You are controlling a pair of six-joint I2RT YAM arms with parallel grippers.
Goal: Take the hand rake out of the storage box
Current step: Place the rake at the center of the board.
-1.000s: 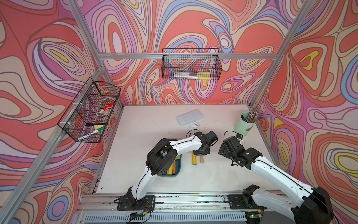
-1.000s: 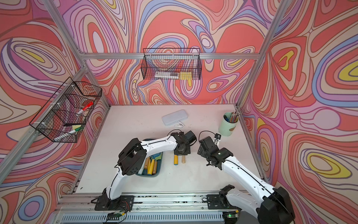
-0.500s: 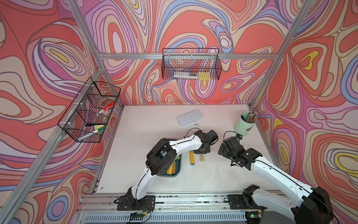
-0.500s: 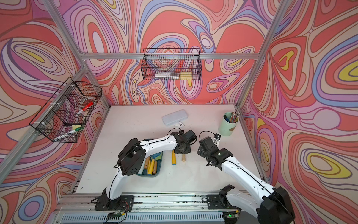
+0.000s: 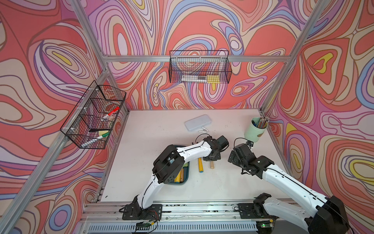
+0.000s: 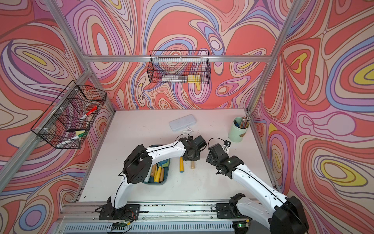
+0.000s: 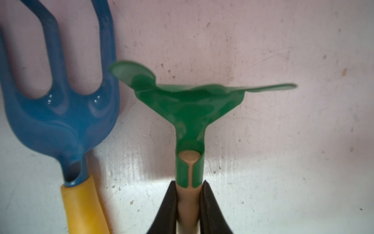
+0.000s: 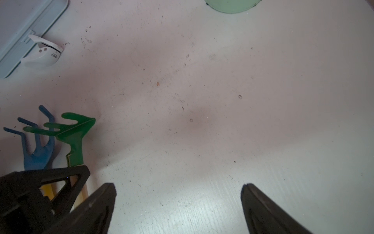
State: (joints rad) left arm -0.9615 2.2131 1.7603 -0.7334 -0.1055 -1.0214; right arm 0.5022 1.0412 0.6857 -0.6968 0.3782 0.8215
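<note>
Gripping hand rake (image 7: 188,109) | left gripper (image 7: 189,184) | outside storage box (image 6: 159,183) | perhaps grounded

Rake, one flank: blue fork (image 7: 60,113) lies just beside the hand rake (image 7: 188,105); narrow gap only.
Rake, other flank: bare table (image 7: 283,141); open passage.
Right gripper (image 8: 179,188) front: jaws set wide, bare table ahead, no obstruction.
Storage box (image 6: 165,178): left arm (image 6: 168,150) overhangs its far end and one long side; remainder open from above.
Far side: grey case (image 5: 198,125), white clip (image 5: 204,129) and pencil cup (image 5: 256,133) stand well apart from the tools.
</note>
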